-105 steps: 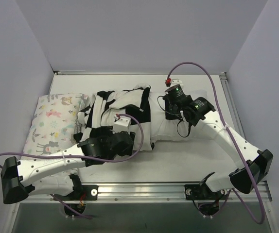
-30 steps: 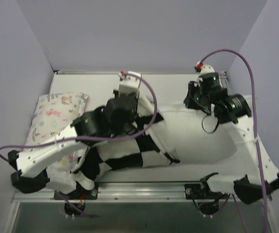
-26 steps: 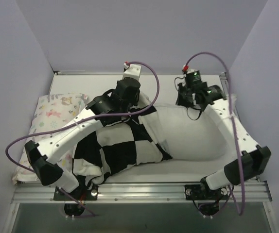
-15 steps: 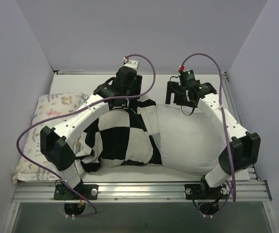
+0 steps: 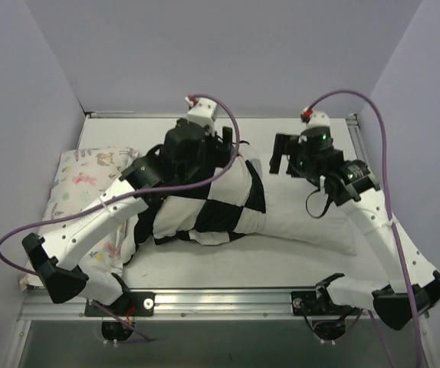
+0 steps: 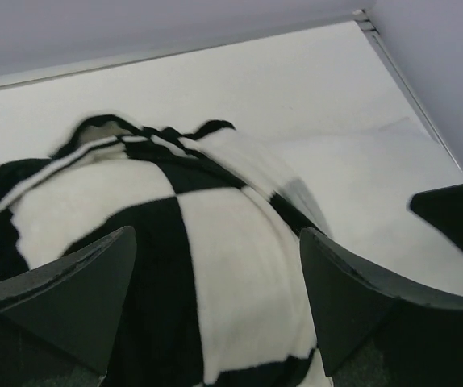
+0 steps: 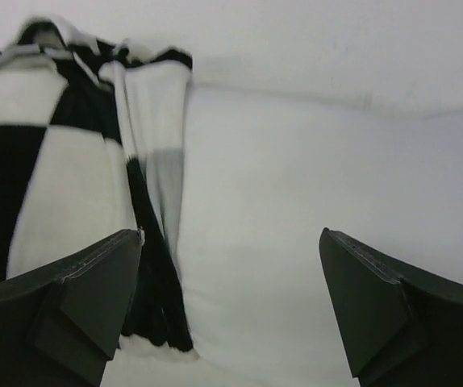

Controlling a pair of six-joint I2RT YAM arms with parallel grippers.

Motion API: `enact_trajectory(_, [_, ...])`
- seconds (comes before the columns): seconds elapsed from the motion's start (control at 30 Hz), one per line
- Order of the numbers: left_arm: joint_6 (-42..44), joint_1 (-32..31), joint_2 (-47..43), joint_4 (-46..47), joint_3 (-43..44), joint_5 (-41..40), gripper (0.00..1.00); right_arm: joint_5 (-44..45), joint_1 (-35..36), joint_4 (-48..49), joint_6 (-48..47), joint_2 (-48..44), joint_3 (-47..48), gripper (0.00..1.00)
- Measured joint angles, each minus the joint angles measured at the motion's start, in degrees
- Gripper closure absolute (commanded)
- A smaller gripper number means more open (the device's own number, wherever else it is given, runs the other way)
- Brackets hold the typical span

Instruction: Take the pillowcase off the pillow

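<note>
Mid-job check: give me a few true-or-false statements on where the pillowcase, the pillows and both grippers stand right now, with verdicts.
1. The pillowcase covers the left part of the pillow. True.
2. Both grippers are shut on fabric. False: the left gripper and the right gripper are both open, with nothing between their fingers.
3. The right end of the pillow is bare white. True.
4. The animal-print pillow lies at the right edge of the table. False: it lies on the left side, partly under the left arm.
</note>
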Motion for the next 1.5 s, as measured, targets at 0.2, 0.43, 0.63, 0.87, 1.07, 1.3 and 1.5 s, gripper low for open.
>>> enact_trajectory(0.2, [-3.8,-8.2,-1.1,6.2,-12.6,1.6,0.08,2.9,4.8,1.4,2.6,-9.0,-23.3,0.0])
enact_trajectory(0.43, [-8.0,-10.9,8.7,10.8,-19.4,1.3,0.14,2.1,4.5,8.9,5.3,-10.1,-34.9,0.04])
enact_trajectory(0.63, [-10.6,-11.0,10.4,11.9,-19.1,-2.5,1.0,-0.3,3.1,16.5,6.9,-8.4,-38.9,0.96])
enact_trajectory(0.87, [-12.3,-9.9,9.3,8.7,-18.5,-5.4,1.0,-7.1,-5.0,20.3,7.7,-7.3,-38.5,1.0])
enact_trajectory(1.07, [-13.7,3.3,-3.6,4.7,-24.2,-1.3,1.0,-15.2,-18.2,19.7,8.2,-8.3,-35.7,1.0])
enact_trajectory(1.3, [-16.7,26.4,-16.5,2.6,-36.5,12.3,1.0,-23.3,-21.1,18.0,9.8,-8.3,-35.1,1.0])
enact_trajectory(1.5, [-16.7,26.5,-16.1,3.7,-40.5,17.4,1.0,-23.3,-20.2,16.4,9.1,-8.4,-34.5,0.72])
